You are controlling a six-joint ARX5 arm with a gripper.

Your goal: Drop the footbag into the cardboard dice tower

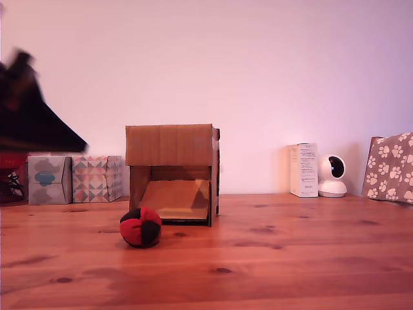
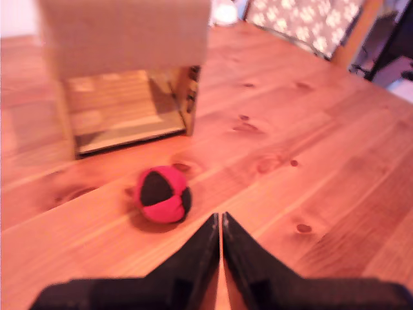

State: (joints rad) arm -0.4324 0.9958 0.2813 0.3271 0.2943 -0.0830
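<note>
small round red-and-black footbag on the wooden table, just before the brown cardboard dice tower, toward its front corner on the exterior view's left. two patterned tissue boxes left of tower by the wall; white carton, white round camera and paw-print cushion well right.

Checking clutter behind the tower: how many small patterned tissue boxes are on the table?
2. Both stand at the exterior view's left, by the wall: one grey-blue tissue box, one geometric-patterned tissue box beside it, next to the cardboard dice tower. The blurred arm may hide others.
</note>
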